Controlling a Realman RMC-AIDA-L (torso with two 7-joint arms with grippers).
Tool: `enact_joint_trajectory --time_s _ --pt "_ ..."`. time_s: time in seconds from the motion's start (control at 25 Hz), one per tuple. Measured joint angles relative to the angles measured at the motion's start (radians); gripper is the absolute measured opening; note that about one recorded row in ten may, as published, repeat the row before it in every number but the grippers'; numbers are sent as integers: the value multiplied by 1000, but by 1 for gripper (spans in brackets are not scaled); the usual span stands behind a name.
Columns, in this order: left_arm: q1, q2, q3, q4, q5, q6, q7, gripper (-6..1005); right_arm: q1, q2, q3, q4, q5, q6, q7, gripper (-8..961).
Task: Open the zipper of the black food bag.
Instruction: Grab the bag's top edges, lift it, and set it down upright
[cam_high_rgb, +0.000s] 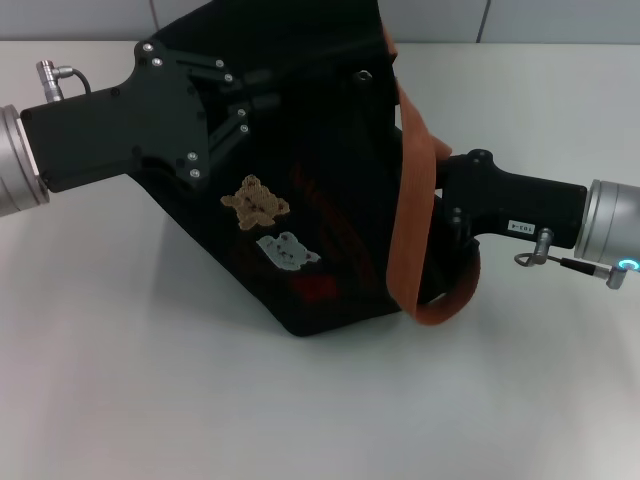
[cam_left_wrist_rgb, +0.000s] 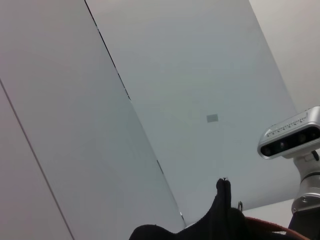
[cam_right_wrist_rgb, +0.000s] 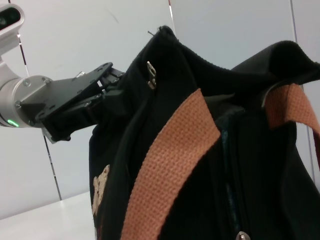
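The black food bag (cam_high_rgb: 320, 200) stands tilted on the white table, bear patch (cam_high_rgb: 254, 201) and white animal patch (cam_high_rgb: 286, 250) facing me. Orange-brown strap handles (cam_high_rgb: 412, 210) hang down its right side. My left gripper (cam_high_rgb: 238, 105) comes in from the upper left and is shut on the fabric at the bag's top edge; the right wrist view shows it (cam_right_wrist_rgb: 111, 92) clamping there. The zipper's silver pull tab (cam_right_wrist_rgb: 150, 75) hangs just below the raised top corner, next to that grip. My right gripper (cam_high_rgb: 447, 210) presses against the bag's right side behind the strap, its tip hidden.
The white table (cam_high_rgb: 150, 380) spreads around the bag, with a pale panelled wall behind it. In the left wrist view only the bag's top corner (cam_left_wrist_rgb: 223, 210) and the right arm's wrist camera (cam_left_wrist_rgb: 290, 135) show.
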Motion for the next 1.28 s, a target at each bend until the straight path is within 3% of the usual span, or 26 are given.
enact_joint_trajectory --time_s 0.48,0.8,1.0,1.2,1.28 --pt "1 0 1 -8 -2 15 0 101 -43 0 15 -26 12 -18 10 5" --pt "-3 0 2 -8 -2 19 0 101 -58 2 17 -31 21 -19 4 193" --pt "-4 0 7 -8 -3 22 0 101 -43 5 7 -26 21 -4 3 393" --pt "-9 -1 34 -9 -12 25 2 101 -17 7 2 -10 18 21 7 485" --pt "-10 -1 37 -9 -13 25 2 101 -7 7 0 4 16 32 8 481"
